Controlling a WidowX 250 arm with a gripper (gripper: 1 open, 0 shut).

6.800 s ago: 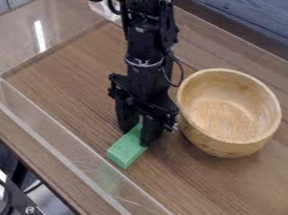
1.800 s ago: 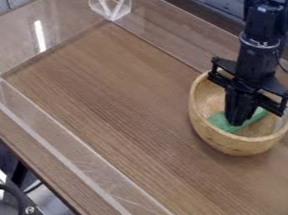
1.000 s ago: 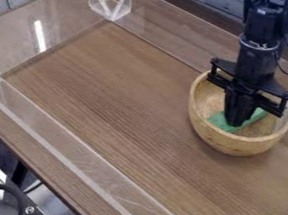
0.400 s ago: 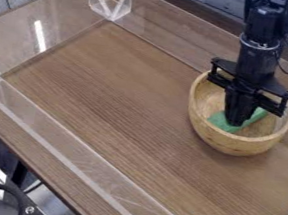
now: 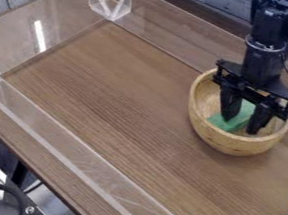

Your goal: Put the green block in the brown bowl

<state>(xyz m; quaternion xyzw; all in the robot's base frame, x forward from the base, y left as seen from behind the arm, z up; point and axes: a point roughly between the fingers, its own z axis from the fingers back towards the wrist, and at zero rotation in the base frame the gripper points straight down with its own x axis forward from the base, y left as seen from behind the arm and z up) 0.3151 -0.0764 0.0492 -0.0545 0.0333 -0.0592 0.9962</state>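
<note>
The brown bowl (image 5: 212,135) stands at the right side of the wooden table. The green block (image 5: 227,120) lies inside its hollow, towards the left wall, partly hidden by a finger. My gripper (image 5: 254,117) points straight down into the bowl with its black fingers (image 5: 228,100) spread wide either side of the block. The block sits loose between them, and the gripper is open.
A low clear acrylic wall (image 5: 49,127) runs around the wooden tabletop (image 5: 110,85). A clear plastic bracket (image 5: 107,0) stands at the back left edge. The black arm (image 5: 272,27) rises from the bowl to the top right.
The jaws were shut on the green block inside the bowl; now they have spread apart and let it go. The hand has stayed over the bowl.
</note>
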